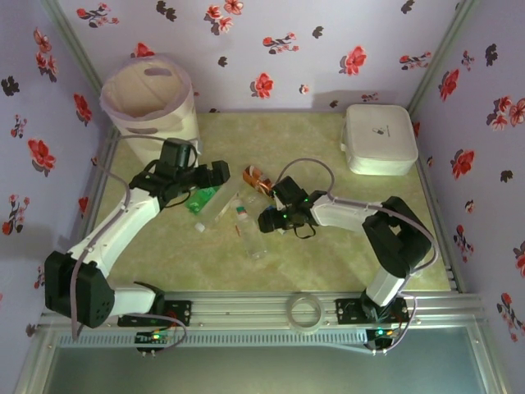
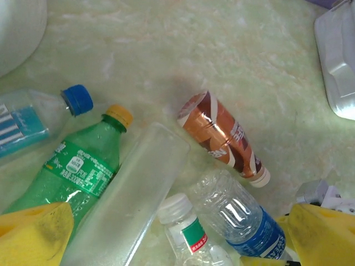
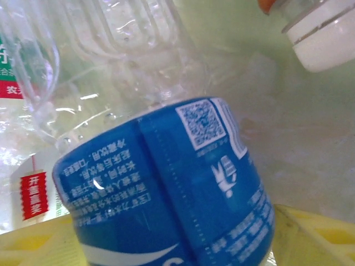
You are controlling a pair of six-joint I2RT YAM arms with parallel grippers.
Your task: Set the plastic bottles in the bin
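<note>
The cream-white bin (image 1: 148, 98) stands at the far left corner. Several plastic bottles lie mid-table: a green one (image 2: 77, 172) with a yellow cap, a frosted clear one (image 2: 133, 205), an orange-brown one (image 2: 222, 138), a white-capped clear one (image 2: 188, 233), a blue-capped one (image 2: 33, 119) and a blue-labelled one (image 3: 166, 188). My left gripper (image 2: 177, 244) hovers open over the frosted and white-capped bottles. My right gripper (image 3: 175, 238) is open, its yellow fingers (image 3: 316, 233) on either side of the blue-labelled bottle (image 2: 249, 221), which lies on the table.
A flat white lidded box (image 1: 379, 139) sits at the far right. A roll of tape (image 1: 305, 312) rests on the front rail. Floral walls enclose the table on three sides. Open tabletop lies near the front and right of the bottles.
</note>
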